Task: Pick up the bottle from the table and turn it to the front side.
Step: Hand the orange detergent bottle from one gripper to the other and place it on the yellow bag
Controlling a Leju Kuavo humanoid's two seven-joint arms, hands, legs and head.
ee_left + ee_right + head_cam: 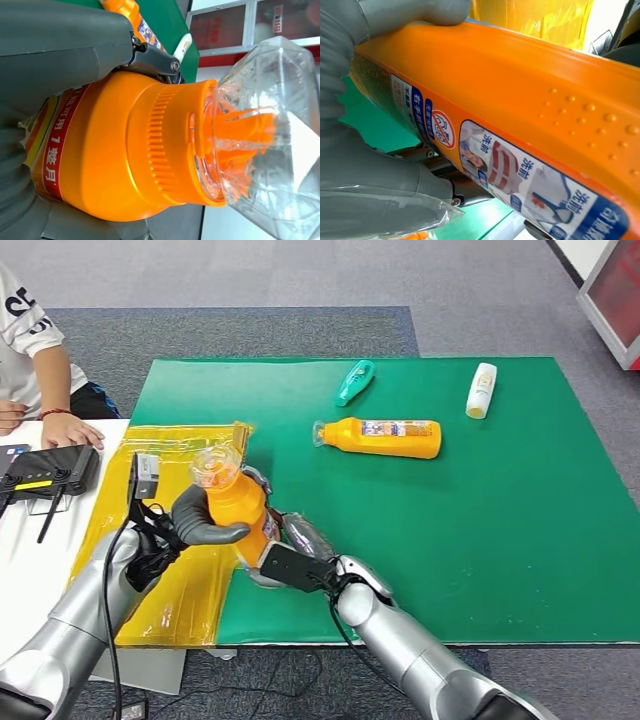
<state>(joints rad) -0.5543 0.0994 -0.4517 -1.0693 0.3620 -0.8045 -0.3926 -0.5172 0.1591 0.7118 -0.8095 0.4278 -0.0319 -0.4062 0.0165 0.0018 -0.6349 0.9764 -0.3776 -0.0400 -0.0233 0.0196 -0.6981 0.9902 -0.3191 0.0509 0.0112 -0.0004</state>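
Fingers [198,523] of the left hand [205,520] wrapped round the shoulder of the orange bottle [235,502], thumb laid across its face; fingers of the right hand [290,555] closed on the lower body from the other side. Held by both, then, and lifted off the desk [453,540], cap end tipped up and toward the camera. Clear cap [264,130] over an orange nozzle, seen close in the left wrist view. Printed label [501,172] with small pictures running along one face, seen close in the right wrist view, with raised dots on the plain orange side next to it. Two-handed grip probably meant to pass or roll the bottle so the front label ends up facing forward; front face not certainly told from these views.

Below the held bottle, the seam where a yellow plastic sheet [162,590] meets the green mat. Beyond it, lying flat: a second orange bottle [381,437], nearest; farther off, a teal bottle [355,381]; farthest, a white bottle [481,390].

Left of the held bottle, past the yellow sheet, a white surface with a black router [53,472]. A person's hand [72,430] resting just beside the router. Grey carpet floor [302,280] around the desk; red-framed cabinet [615,300] at the far right.
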